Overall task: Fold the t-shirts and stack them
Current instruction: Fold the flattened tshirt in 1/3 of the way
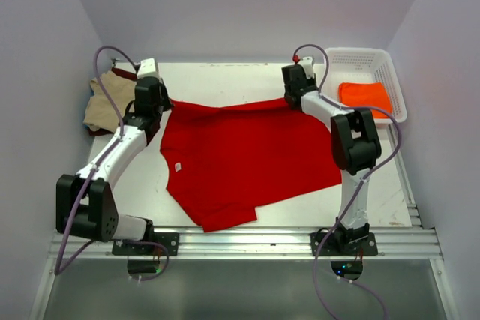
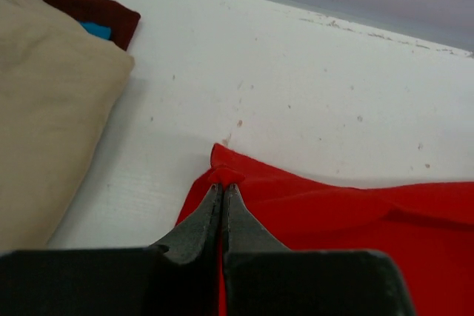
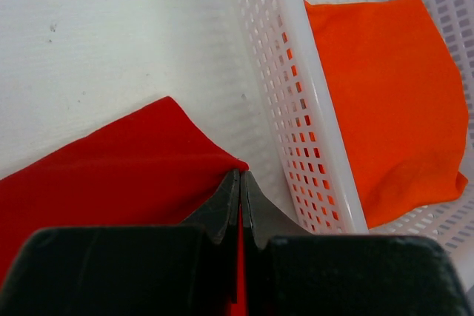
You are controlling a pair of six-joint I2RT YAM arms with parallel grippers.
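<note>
The bright red t-shirt (image 1: 247, 159) lies spread across the middle of the white table, its small white neck label (image 1: 178, 167) at the left. My left gripper (image 1: 166, 104) is shut on the red t-shirt's far left corner (image 2: 222, 175). My right gripper (image 1: 289, 101) is shut on its far right corner (image 3: 235, 165). The shirt's far edge sags between them. A folded tan t-shirt (image 1: 105, 103) lies on a dark maroon t-shirt (image 2: 78, 1) at the far left. An orange t-shirt (image 1: 364, 97) lies in the basket.
A white perforated basket (image 1: 392, 80) stands at the far right, its wall (image 3: 296, 101) close beside my right gripper. The table's metal rail (image 1: 247, 241) runs along the near edge. Grey walls close in the back and sides.
</note>
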